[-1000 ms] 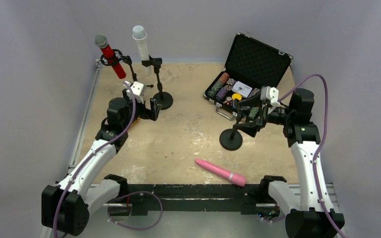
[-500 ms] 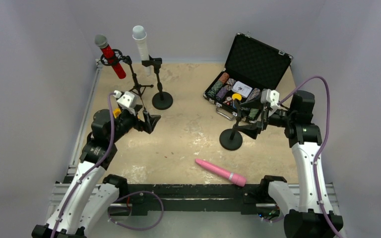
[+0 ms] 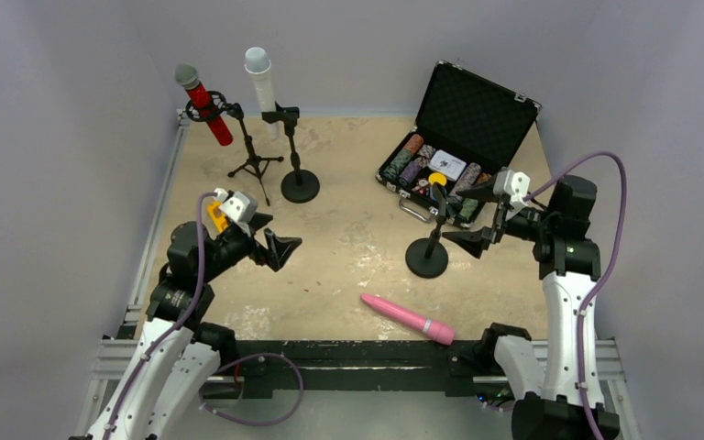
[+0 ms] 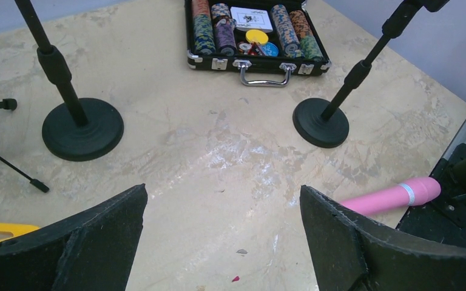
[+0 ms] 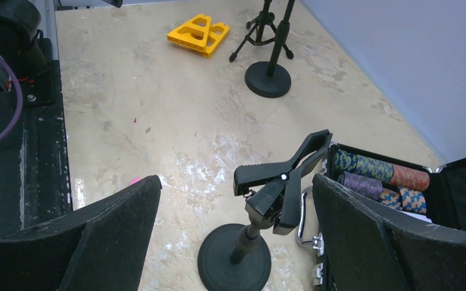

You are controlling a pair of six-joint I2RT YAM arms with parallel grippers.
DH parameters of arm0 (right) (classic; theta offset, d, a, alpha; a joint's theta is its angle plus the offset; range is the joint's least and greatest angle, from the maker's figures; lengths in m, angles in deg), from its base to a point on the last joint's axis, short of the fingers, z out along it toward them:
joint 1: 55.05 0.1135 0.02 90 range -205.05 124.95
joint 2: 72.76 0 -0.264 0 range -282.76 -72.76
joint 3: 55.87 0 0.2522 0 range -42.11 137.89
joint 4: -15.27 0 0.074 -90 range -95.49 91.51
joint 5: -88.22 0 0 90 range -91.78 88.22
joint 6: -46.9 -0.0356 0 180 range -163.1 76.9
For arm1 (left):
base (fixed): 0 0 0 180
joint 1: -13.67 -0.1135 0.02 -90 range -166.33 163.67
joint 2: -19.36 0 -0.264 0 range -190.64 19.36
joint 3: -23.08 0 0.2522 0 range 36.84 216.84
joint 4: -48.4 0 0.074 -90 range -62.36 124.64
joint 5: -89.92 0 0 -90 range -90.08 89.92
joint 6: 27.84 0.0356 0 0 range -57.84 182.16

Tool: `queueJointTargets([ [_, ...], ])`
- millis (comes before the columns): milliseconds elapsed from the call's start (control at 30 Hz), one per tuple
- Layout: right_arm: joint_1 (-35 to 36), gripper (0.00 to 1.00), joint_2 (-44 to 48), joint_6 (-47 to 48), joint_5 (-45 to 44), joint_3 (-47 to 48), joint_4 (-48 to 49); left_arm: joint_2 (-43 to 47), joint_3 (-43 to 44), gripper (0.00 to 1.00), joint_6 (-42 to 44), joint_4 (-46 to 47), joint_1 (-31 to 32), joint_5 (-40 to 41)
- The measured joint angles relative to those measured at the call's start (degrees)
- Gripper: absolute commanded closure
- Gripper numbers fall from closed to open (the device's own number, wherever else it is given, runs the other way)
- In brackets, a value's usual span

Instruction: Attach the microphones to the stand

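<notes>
The glittery red microphone point(image 3: 203, 110) sits clipped on the tripod stand point(image 3: 255, 165) at the back left. Beside it, the white microphone point(image 3: 260, 81) stands in the round-base stand point(image 3: 300, 186). A pink microphone point(image 3: 408, 318) point(image 4: 394, 197) lies flat near the front edge. A third stand point(image 3: 427, 257) point(image 4: 321, 123) carries an empty black clip point(image 5: 285, 182). My right gripper point(image 3: 456, 217) point(image 5: 236, 191) is open, just right of that clip and clear of it. My left gripper point(image 3: 277, 240) point(image 4: 223, 197) hovers open over bare table at the left, holding nothing.
An open black case point(image 3: 458, 137) point(image 4: 255, 36) of poker chips sits at the back right, close behind the empty stand. A yellow plastic piece point(image 3: 216, 216) point(image 5: 199, 33) lies on the table by my left wrist. Grey walls enclose the table.
My left arm has drawn back from the white microphone's stand toward the near left. My right gripper has pulled slightly right, away from the empty clip. Both stay open.
</notes>
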Motion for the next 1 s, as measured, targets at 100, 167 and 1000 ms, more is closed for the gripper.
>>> queueJointTargets([
  [100,-1.2,0.01,0.6,0.0,1.0,-1.5,0.3,-0.6,0.0,0.01,0.0,-0.1,0.0,0.0],
  [167,-1.6,0.01,0.5,0.0,1.3,-1.8,0.5,-1.2,0.0,0.01,0.0,-0.4,0.0,0.2],
  [1000,-2.0,0.01,0.0,0.2,2.6,-2.9,1.4,-5.7,0.0,0.01,-0.3,-0.8,0.0,-2.4],
])
